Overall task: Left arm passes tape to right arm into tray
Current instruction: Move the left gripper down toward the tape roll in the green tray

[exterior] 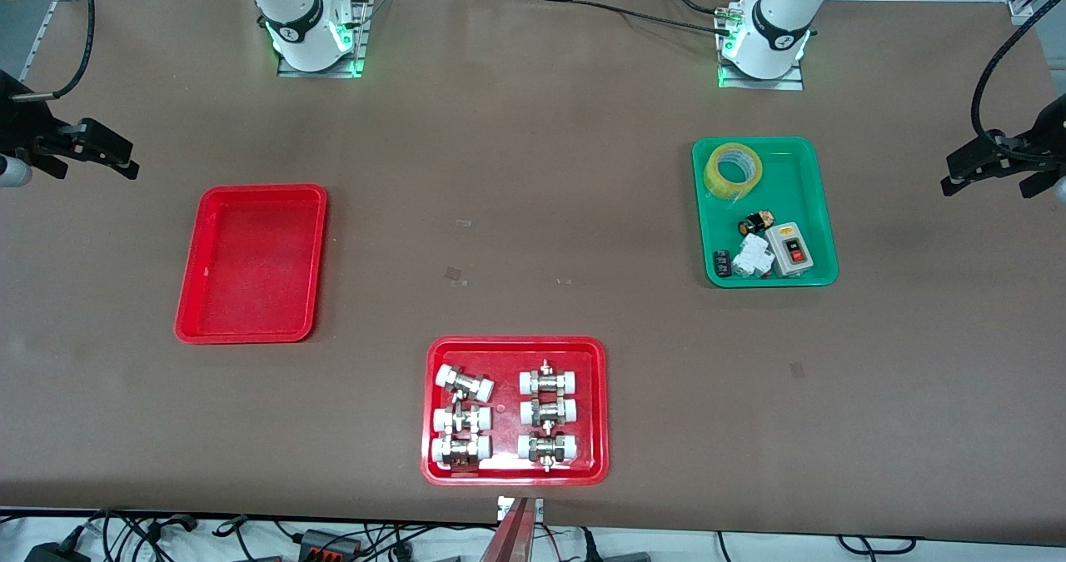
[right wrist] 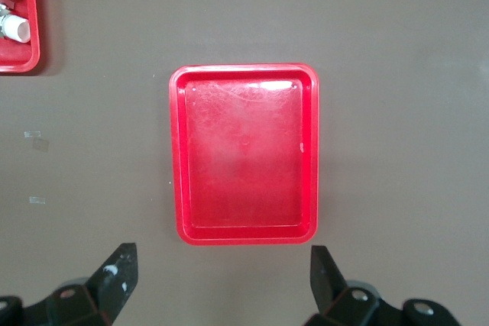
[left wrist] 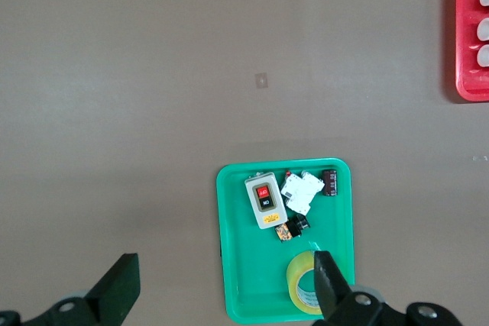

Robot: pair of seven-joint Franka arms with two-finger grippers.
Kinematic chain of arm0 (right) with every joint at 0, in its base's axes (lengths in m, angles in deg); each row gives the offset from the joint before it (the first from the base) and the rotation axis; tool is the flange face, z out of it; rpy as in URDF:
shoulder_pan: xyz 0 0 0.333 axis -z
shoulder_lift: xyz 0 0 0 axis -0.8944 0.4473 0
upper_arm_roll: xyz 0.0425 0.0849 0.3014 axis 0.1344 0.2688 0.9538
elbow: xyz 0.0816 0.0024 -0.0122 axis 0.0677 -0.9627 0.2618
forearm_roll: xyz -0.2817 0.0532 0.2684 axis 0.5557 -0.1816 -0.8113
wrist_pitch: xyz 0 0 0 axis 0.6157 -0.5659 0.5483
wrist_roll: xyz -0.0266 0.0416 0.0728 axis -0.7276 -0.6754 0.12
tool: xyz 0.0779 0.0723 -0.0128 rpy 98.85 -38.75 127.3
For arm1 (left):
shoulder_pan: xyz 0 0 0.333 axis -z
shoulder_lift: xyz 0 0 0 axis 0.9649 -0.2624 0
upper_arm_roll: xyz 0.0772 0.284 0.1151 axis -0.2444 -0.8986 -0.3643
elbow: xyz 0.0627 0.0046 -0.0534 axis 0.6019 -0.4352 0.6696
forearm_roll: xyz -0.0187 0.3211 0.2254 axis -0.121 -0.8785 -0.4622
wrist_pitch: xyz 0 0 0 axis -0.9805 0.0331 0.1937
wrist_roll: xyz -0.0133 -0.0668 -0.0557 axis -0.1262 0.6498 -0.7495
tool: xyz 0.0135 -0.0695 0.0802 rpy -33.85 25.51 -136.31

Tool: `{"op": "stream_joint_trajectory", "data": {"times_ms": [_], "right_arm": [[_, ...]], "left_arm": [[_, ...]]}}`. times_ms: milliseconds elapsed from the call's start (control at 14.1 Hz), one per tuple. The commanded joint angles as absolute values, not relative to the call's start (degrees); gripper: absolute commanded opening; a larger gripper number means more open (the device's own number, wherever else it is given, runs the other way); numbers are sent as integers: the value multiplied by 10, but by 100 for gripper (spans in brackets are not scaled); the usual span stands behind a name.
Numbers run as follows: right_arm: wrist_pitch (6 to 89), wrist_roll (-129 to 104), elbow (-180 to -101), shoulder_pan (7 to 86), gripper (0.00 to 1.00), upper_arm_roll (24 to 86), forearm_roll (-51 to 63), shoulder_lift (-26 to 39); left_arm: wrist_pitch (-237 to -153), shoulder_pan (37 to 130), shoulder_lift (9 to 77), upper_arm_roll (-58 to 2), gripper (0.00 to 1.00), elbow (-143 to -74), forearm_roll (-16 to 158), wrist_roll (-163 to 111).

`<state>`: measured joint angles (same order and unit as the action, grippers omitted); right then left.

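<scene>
- The tape (exterior: 733, 171) lies flat in the green tray (exterior: 812, 212), in the corner nearest the left arm's base, with bare tray floor between it and the small electrical parts (exterior: 762, 250) crowded at the tray's other end.
- The red tray (exterior: 250, 262) sits empty toward the right arm's end of the table; a wider red tray of metal fittings (exterior: 516, 410) lies by the table edge nearest the front camera.
- The left gripper (left wrist: 221, 295) hangs high over the bare table beside the green tray, fingers spread wide, holding nothing.
- The right gripper (right wrist: 221, 284) hangs over the bare table beside the red tray, also spread wide and empty; that arm waits.
- Handling, as a judgement: the roll looks light and stiff, with a slick film face. 1 finger through the core hole and 1 on the outer wall should grip best and leave rim free for the handover.
- The left wrist view shows the roll's hole facing upward and partly hidden by a fingertip (left wrist: 330, 284); the front view shows both trays' spacing. Only the right wrist view shows the red tray's floor scuffed and bare.
</scene>
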<state>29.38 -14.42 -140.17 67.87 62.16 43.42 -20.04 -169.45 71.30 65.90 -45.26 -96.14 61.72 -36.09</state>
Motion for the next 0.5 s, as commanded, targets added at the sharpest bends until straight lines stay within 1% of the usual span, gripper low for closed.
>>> {"op": "stream_joint_trajectory", "data": {"times_ms": [0,284,355,426], "right_arm": [[291,-149,-1413,685,100,627,429,-213],[290,-149,-1410,684,100,628,429,-212],[290,-149,-1409,684,100,628,429,-212],[290,-149,-1409,684,100,628,429,-212]], "left_arm": [[-1679,712,653,-453,100,-945,628,-359],[-1678,712,654,-453,100,-945,629,-357],[-1666,712,654,-453,100,-951,628,-363],[-1630,716,650,-451,100,-952,627,-363]]}}
